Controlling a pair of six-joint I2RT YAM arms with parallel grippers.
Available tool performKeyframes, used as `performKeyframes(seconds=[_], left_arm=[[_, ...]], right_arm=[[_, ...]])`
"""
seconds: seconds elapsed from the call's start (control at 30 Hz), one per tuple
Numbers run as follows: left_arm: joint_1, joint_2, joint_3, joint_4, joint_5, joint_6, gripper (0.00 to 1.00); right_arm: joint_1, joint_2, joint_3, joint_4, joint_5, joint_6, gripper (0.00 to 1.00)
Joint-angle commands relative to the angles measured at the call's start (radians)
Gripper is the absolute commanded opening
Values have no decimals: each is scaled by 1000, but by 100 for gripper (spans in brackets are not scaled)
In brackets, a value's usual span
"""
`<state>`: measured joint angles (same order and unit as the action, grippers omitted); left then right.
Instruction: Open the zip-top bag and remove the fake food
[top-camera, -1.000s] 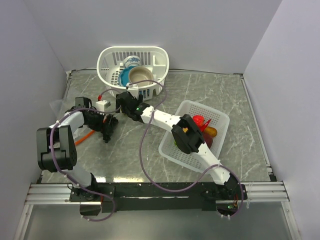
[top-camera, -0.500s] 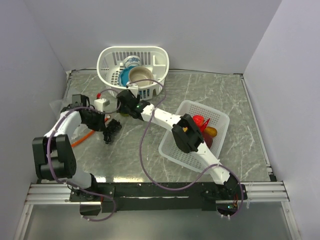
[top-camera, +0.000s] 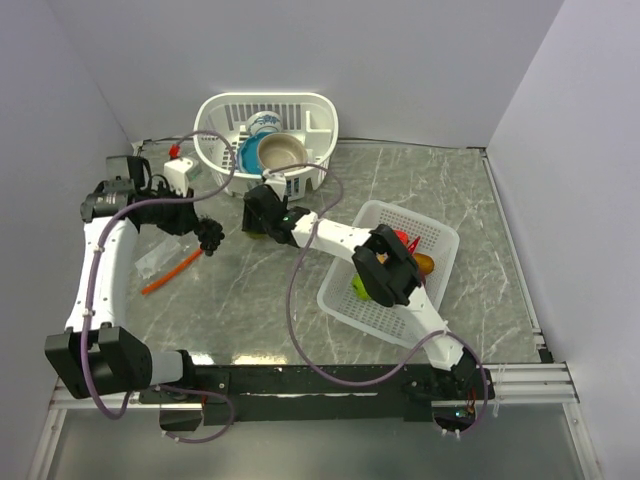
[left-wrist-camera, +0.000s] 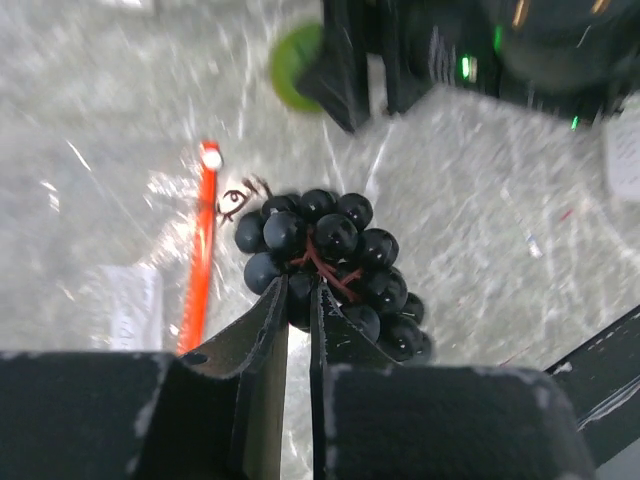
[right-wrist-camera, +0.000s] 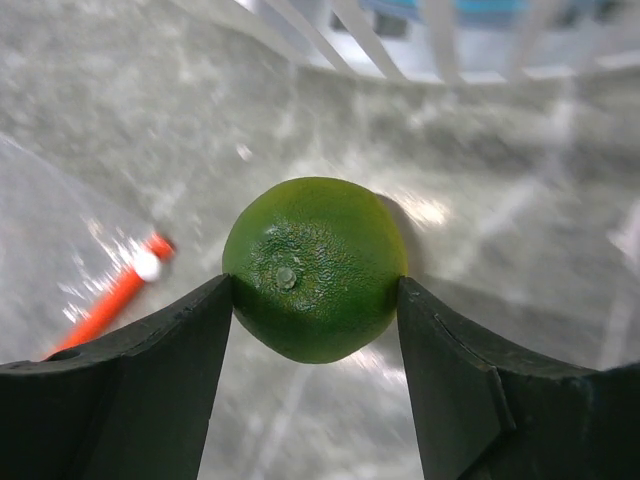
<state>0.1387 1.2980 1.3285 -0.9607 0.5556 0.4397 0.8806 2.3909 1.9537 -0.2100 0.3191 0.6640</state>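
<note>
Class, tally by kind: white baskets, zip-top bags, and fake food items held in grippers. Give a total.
Baskets: 2, oval basket and rectangular basket
Bags: 1, zip-top bag
Held food: 2, grapes in left gripper, lime in right gripper
Total: 5

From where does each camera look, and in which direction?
Top external: high behind the bases, facing down at the table; left arm and right arm show.
Left wrist: on the left arm, facing down past the left tool, shut on the grapes.
Right wrist: on the right arm, facing past the right tool, shut on the lime.
Shared: both wrist views show the orange zip strip.
</note>
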Motion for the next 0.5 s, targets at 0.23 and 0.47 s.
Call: performKeyframes(seconds=[0.23,0.47], left_arm=[[-56,3,233,-70,104,-75,13],[-276,72,291,-30,107,-166,13]], right_arm=[[-5,-476,-344,96,127,-63,2],[-15,-818,-585,66,305,-52,3]])
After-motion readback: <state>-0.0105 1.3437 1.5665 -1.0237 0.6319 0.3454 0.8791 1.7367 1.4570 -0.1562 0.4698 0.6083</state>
